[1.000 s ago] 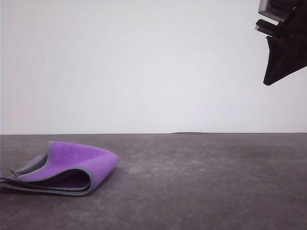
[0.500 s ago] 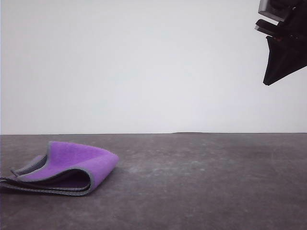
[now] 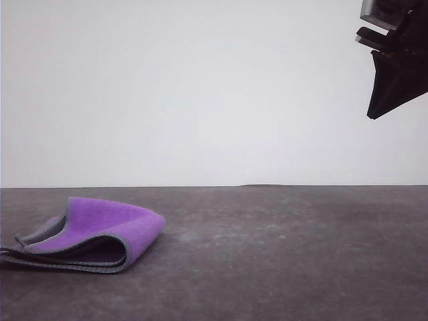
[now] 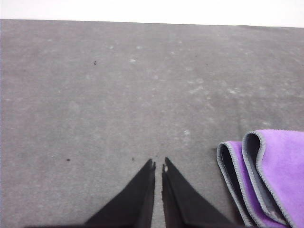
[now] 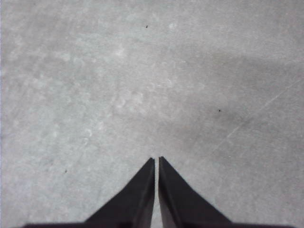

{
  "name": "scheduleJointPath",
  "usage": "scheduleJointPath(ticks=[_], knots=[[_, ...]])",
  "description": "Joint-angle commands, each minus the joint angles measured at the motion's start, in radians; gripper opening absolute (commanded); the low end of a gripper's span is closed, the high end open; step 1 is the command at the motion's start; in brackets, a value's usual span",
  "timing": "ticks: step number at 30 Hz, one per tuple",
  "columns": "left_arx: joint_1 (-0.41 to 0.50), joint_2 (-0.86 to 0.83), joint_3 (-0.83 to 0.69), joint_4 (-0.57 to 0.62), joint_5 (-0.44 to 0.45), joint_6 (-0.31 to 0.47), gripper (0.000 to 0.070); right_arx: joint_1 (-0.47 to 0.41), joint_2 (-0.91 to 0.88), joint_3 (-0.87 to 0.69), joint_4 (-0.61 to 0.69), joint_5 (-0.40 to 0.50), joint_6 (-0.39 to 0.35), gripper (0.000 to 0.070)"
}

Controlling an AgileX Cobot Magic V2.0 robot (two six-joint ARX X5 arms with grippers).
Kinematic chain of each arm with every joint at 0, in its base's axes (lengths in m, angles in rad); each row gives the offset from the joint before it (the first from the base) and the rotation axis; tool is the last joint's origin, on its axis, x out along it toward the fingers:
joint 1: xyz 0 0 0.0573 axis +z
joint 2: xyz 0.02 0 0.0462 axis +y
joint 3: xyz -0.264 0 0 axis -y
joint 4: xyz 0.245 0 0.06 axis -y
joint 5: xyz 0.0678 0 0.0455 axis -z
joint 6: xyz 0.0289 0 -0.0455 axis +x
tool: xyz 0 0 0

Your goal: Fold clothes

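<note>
The clothes (image 3: pixel 100 234) lie folded on the dark grey table at the front left, purple face outward with a grey stitched hem along the edges. In the left wrist view the folded clothes (image 4: pixel 270 175) rest beside my left gripper (image 4: pixel 158 165), which is shut with nothing between its fingers and stays apart from the cloth. My right gripper (image 3: pixel 391 80) hangs high at the right, well above the table. Seen from its own wrist, the right gripper (image 5: pixel 156 159) is shut and empty over bare table.
The grey table (image 3: pixel 281 254) stretches flat to the right of the cloth, with a white wall behind it. Faint scuffs and small specks mark the table surface (image 5: pixel 142 95).
</note>
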Motion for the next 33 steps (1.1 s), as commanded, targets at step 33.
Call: scheduleJointPath(ticks=[33], knots=[[-0.002, 0.0, -0.019, -0.009, -0.006, -0.003, 0.0017, -0.153, -0.966, -0.734, 0.382, 0.034, -0.115, 0.0007]])
